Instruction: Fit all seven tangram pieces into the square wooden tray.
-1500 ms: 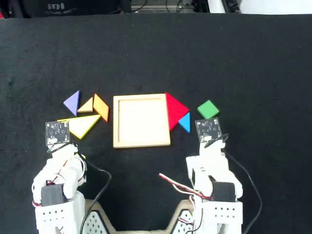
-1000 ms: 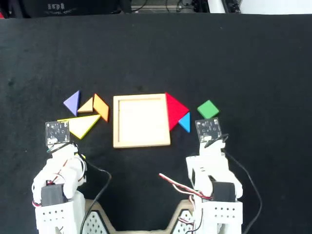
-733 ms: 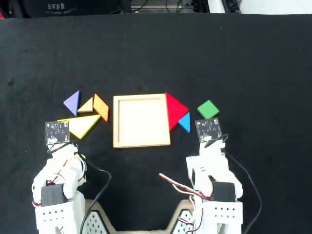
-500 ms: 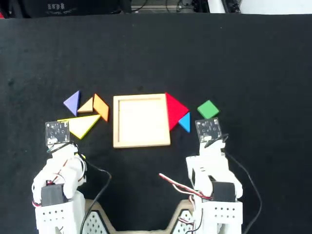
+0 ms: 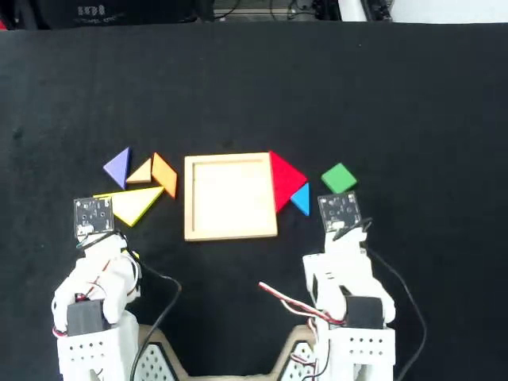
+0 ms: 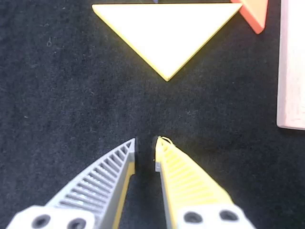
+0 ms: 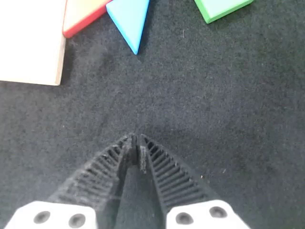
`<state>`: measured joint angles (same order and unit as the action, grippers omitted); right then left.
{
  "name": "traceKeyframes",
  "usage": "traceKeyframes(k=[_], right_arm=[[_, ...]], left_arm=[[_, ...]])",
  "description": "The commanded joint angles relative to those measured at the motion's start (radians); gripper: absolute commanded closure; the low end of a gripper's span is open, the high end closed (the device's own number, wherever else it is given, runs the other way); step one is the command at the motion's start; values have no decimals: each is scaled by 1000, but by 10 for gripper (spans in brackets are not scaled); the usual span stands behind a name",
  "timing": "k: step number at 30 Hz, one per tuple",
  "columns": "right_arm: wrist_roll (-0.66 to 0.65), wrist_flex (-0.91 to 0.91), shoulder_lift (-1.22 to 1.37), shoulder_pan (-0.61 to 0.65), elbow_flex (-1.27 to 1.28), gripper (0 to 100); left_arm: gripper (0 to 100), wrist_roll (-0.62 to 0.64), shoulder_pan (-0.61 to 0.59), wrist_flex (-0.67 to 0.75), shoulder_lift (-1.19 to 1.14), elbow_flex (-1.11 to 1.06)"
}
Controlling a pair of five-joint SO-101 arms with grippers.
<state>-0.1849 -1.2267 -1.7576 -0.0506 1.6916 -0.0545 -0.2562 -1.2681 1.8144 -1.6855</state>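
My left tool (image 6: 145, 145) and right tool (image 7: 136, 143) are pinched narrow, holding nothing. The wooden tray (image 5: 230, 232) lies empty near the tabletop's (image 5: 254, 87) middle. The yellow triangle (image 6: 167, 33) lies on its left-edge side and the red triangle (image 5: 284, 178) touches its other side. I judge the pieces light, stiff and thin, best pinched across opposite edges. The black cloth looks grippy. Cables (image 5: 278, 9) lie beyond the far edge.

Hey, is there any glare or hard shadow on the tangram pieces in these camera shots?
High view: even light, no hard shadows around the square wooden tray. Left wrist view: the large yellow triangle is lit very bright on top, almost washed out. Right wrist view: the small blue triangle is evenly lit, without glare.
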Motion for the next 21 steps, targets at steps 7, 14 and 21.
traceKeyframes(k=[7,14,21], right_arm=[[-5,-6,-4,-5,1,987],[-3,3,-4,6,1,987],[-5,385,-4,-2,1,987]], left_arm=[[911,-3,-1,95,8,-13],[912,-3,1,351,8,-13],[910,-9,-21,419,8,15]])
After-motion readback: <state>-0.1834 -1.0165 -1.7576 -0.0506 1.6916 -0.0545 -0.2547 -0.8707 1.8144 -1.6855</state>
